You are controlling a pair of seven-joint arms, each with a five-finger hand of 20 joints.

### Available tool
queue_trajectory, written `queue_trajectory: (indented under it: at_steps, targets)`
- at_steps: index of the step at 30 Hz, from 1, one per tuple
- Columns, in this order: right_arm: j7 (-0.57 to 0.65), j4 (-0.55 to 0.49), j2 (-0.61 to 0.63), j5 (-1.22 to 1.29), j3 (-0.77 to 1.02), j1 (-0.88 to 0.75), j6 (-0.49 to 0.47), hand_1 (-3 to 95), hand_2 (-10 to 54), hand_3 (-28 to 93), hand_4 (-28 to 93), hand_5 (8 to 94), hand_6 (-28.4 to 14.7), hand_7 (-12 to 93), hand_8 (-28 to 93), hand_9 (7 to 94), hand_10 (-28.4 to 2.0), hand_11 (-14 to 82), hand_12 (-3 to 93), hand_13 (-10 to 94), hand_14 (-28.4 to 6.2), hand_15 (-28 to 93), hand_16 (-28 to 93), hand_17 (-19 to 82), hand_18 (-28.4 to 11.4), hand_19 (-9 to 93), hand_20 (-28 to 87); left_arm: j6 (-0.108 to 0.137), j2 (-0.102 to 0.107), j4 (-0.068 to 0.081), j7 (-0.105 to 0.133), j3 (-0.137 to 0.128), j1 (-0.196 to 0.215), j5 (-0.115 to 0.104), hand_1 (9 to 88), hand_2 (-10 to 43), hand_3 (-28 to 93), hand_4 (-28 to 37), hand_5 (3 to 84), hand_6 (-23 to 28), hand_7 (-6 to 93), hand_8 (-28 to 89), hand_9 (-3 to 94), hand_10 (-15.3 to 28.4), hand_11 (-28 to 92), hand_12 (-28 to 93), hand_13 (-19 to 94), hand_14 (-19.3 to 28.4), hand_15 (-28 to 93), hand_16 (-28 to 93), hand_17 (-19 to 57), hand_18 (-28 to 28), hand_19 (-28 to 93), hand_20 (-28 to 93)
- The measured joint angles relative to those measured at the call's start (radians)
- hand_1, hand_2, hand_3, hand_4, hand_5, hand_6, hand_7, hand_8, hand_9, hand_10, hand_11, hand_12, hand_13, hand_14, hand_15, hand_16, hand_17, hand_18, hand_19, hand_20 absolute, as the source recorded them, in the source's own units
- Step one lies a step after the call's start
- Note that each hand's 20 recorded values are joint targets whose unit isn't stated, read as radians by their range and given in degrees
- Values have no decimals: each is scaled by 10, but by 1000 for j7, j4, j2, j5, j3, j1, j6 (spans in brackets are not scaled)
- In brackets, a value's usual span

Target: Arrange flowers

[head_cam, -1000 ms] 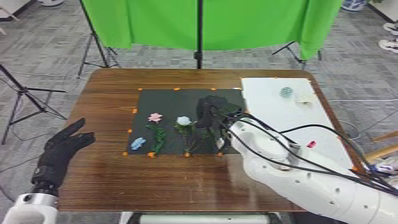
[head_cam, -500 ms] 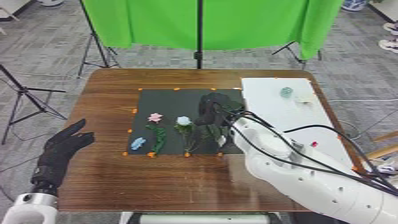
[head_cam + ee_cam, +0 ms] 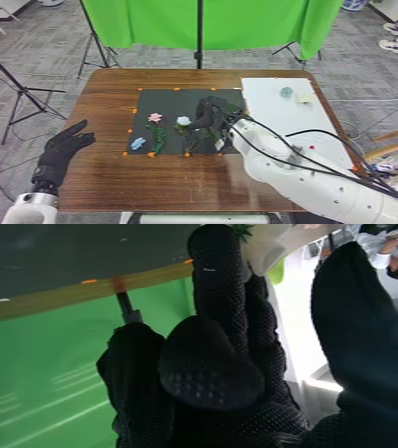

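Note:
In the head view, my right hand is low over the right part of the black mat, its fingers loosely extended. To its left lie a white flower and a pink flower, both on green stems. A blue flower is at the mat's lower left corner. A small white piece shows just below my right hand. The right wrist view has my right hand with several fingers extended near a bit of green leaf; its grip area is partly hidden. My left hand hovers open beside the mat.
A white board covers the table's right side, holding a pale green item, a cream item and a small red item. Orange marks line the mat's edges. A green cloth hangs behind the table.
My right hand has shifted slightly to the left over the mat, and its forearm has swung a little toward the head view's lower left. The left hand has stayed almost still.

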Motion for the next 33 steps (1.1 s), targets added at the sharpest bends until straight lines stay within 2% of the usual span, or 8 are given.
queue_trajectory:
  at_steps: [8, 16, 19, 24, 33]
  targets:
    - [-2, 0, 0, 13, 0, -2, -2, 345, -95, 644, -143, 695, 5, 174, -95, 757, -145, 105, 148, 928, -20, 568, 346, 646, -145, 932, 553, 0, 0, 0, 0, 0, 0, 0, 305, 89, 692, -131, 375, 62, 88, -60, 441, 146, 201, 95, 372, 181, 174, -25, 62, 127, 153, 141]
    - [-4, 0, 0, 21, 1, -2, -5, 332, -95, 645, -140, 724, -14, 175, -93, 713, -147, 95, 139, 918, -30, 551, 345, 631, -151, 932, 520, 0, 0, 0, 0, 1, -1, 1, 305, 89, 692, -131, 377, 62, 89, -60, 440, 145, 202, 96, 373, 181, 175, -24, 62, 127, 154, 141]
    - [-4, 0, 0, 25, 0, -2, -9, 330, -95, 645, -139, 724, -15, 172, -93, 709, -143, 95, 138, 913, -35, 549, 345, 622, -155, 932, 511, 0, 0, 0, 1, 1, -1, 1, 305, 89, 692, -130, 377, 62, 89, -60, 441, 145, 202, 96, 373, 181, 175, -25, 62, 127, 154, 141]
    - [-9, 0, 0, 30, -1, -2, -11, 327, -95, 642, -136, 676, -17, 155, -92, 714, -133, 100, 140, 906, -41, 549, 343, 613, -160, 932, 502, 0, 0, 0, 2, 1, -1, 1, 305, 89, 692, -131, 377, 62, 88, -60, 440, 146, 202, 95, 373, 181, 175, -25, 62, 127, 154, 141]
    - [-17, -8, 4, 35, 15, -7, -30, 320, -95, 645, -131, 676, -17, 160, -88, 721, -141, 106, 156, 896, -44, 553, 336, 597, -168, 932, 512, -1, -2, 0, 3, 0, 0, 1, 305, 89, 692, -130, 378, 62, 87, -59, 441, 146, 200, 94, 373, 181, 174, -25, 62, 127, 154, 141]
